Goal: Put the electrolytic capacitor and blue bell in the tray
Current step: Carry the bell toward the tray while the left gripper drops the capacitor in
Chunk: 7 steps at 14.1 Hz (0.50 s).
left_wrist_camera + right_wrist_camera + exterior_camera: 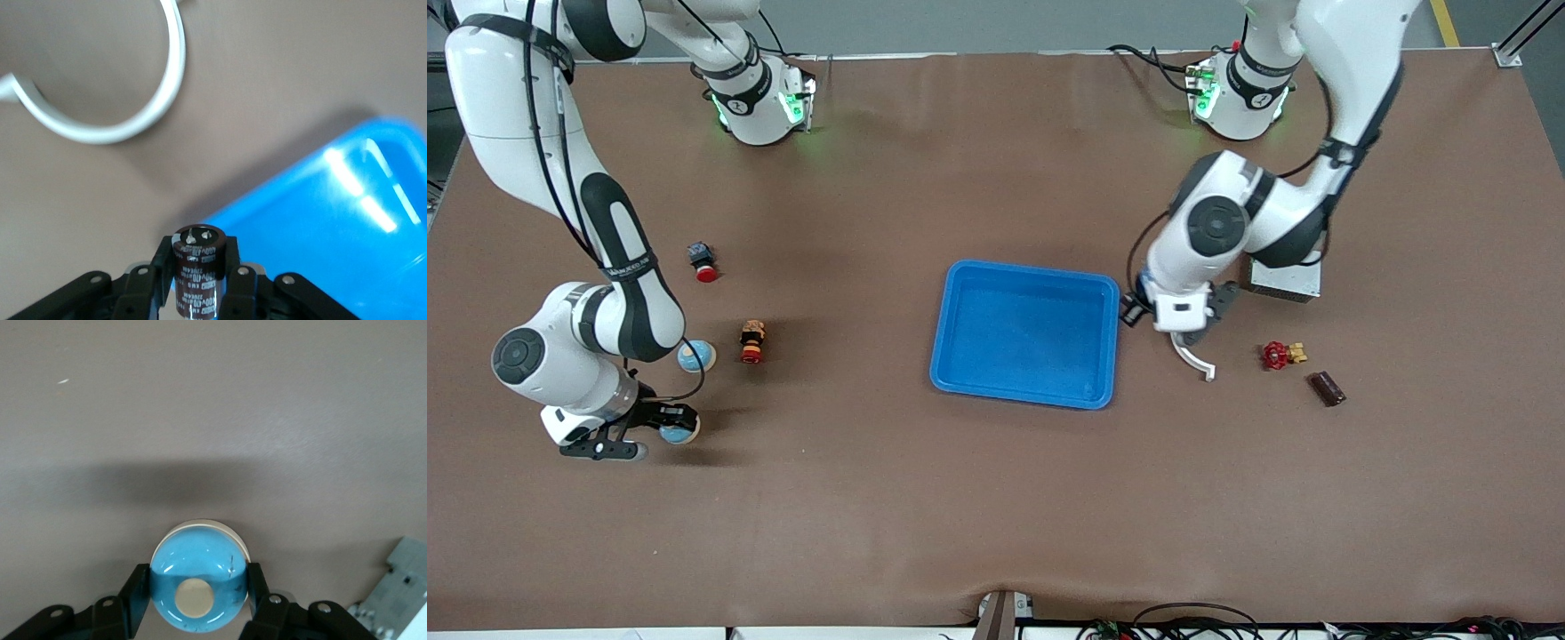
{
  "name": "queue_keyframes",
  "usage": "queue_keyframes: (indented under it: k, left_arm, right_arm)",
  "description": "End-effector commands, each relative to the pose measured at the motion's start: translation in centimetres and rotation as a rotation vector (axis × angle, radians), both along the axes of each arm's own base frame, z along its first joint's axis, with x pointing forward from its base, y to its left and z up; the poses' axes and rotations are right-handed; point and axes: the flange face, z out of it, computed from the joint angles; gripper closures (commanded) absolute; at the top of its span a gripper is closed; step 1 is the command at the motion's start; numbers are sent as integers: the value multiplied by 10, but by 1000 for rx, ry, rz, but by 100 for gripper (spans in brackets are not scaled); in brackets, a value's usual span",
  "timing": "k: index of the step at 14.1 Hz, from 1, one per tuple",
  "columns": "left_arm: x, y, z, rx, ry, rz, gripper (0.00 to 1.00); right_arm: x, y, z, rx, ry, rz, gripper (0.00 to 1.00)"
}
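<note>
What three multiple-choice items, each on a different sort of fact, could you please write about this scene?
1. Where is the left gripper? A by the tray's rim; B on the tray's floor; C at the table's edge nearest the front camera.
2. How many things lie in the tray? A none; B one; C two.
3. The right gripper is: A open; B shut on the blue bell; C shut on nothing.
A: the capacitor it holds hangs at the rim. A: its floor is bare. B: it clamps the bell's sides.
</note>
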Motion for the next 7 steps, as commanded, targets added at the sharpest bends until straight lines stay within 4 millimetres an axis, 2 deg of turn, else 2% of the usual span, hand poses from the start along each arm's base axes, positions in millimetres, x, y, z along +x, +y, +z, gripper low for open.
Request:
queue_keyframes:
  k: [1,3,5,7]
  left_arm:
    - [-4,-14,-18,42,4,-29,100]
    - [-14,-29,-31,60,16,-33,100]
    - [-13,-50,-40,44,21,-1,100]
    - [-11,-73,-50,29,27,44,100]
  right_arm:
    - [5,57,69,15,67,-91,100]
    - [-2,123,116,28,76,-181,100]
    - [-15,194,156,41,59,-244,100]
    - [-32,253,177,41,80,-308,100]
